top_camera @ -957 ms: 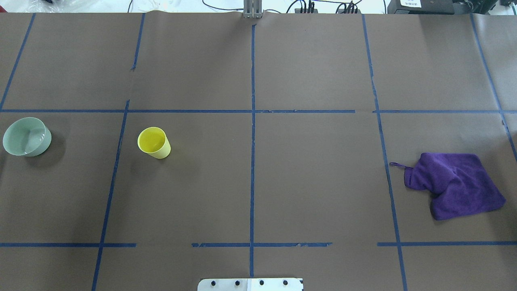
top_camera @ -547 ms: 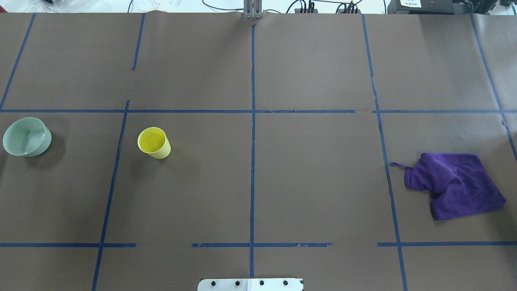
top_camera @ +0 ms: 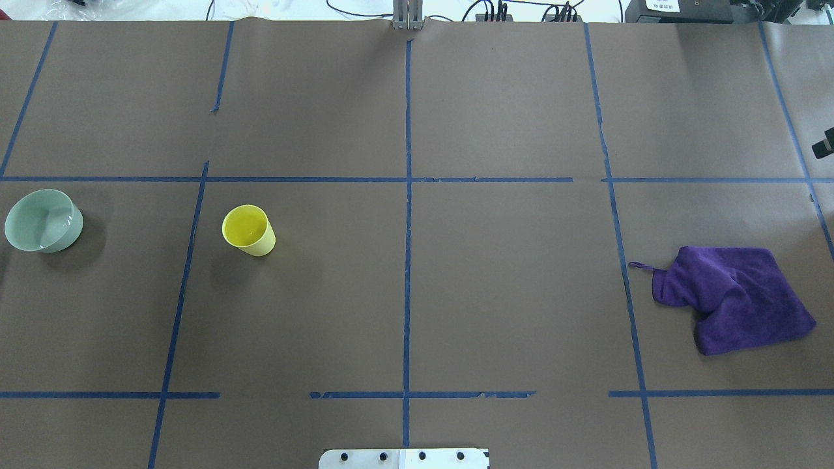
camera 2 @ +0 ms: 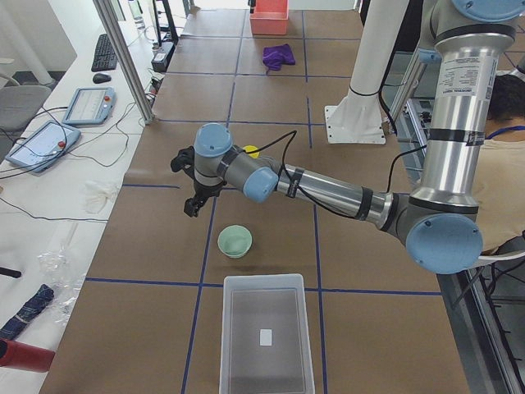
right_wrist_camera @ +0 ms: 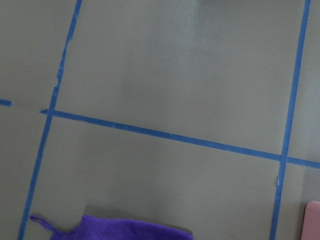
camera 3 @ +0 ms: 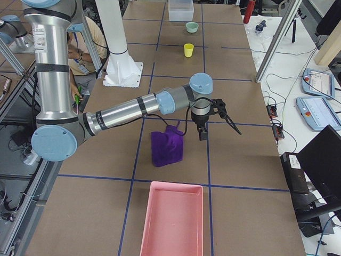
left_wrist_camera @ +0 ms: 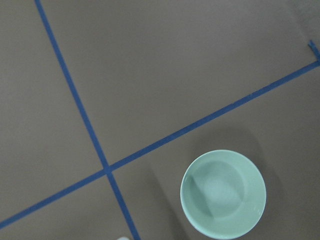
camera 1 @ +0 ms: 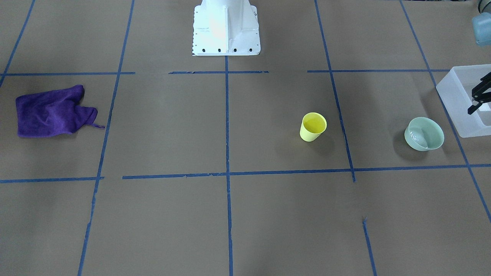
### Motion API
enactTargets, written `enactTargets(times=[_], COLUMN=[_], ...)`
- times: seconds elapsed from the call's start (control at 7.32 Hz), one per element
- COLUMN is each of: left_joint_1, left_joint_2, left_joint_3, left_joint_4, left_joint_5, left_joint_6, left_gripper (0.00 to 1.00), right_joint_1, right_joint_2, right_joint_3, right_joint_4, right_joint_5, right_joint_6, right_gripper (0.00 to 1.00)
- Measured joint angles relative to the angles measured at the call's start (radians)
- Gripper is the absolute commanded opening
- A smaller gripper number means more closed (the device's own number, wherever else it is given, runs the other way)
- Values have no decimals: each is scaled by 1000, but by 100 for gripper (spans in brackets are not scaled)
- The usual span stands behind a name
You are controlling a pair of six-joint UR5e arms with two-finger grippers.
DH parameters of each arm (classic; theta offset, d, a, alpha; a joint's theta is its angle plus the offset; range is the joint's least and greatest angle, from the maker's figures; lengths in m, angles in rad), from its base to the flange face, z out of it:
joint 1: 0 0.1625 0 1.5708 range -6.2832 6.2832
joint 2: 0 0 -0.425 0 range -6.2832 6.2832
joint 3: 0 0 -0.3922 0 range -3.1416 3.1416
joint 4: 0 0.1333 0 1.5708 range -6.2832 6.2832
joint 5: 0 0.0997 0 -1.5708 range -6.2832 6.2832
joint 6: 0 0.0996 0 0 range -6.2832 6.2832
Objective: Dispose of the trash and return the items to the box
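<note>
The yellow cup (top_camera: 248, 229) stands upright on the table's left half, on the right in the front view (camera 1: 313, 126). The mint-green bowl (top_camera: 43, 220) stands further left, and fills the lower right of the left wrist view (left_wrist_camera: 223, 194). The frosted white box (camera 1: 462, 100) sits beyond the bowl at the table's left end, with a white label inside (camera 2: 266, 336). My left gripper (camera 1: 477, 100) hangs high above the table near the bowl, fingers apart and empty. Only a black tip of my right gripper (top_camera: 825, 144) shows in the overhead view, above the table beyond the purple cloth; it is open and empty.
A purple cloth (top_camera: 733, 298) lies crumpled on the right half. A pink tray (camera 3: 173, 218) sits at the table's right end. The white robot base (camera 1: 225, 27) stands at the near middle edge. Blue tape lines cross the brown table.
A black tip of my right gripper has come into the overhead view's right edge. The cup, bowl and cloth have not moved.
</note>
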Motion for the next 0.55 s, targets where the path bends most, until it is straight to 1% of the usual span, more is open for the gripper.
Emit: enactTargets(times=[0.14, 0.27, 0.55], left_joint_1=[12, 29, 93], left_joint_2=[-38, -54, -63], left_joint_3=[0, 4, -10], left_joint_4=[-52, -138, -276], left_joint_5=[0, -1, 5], left_joint_6=[-67, -134, -385], left_gripper=[100, 100, 100], right_joint_1=[-16, -25, -38], right_joint_2=[12, 12, -1], right_joint_3=[24, 29, 19], right_joint_4=[28, 75, 163], right_joint_5=[-3, -2, 5], right_joint_6=[94, 130, 141], right_gripper=[100, 100, 100])
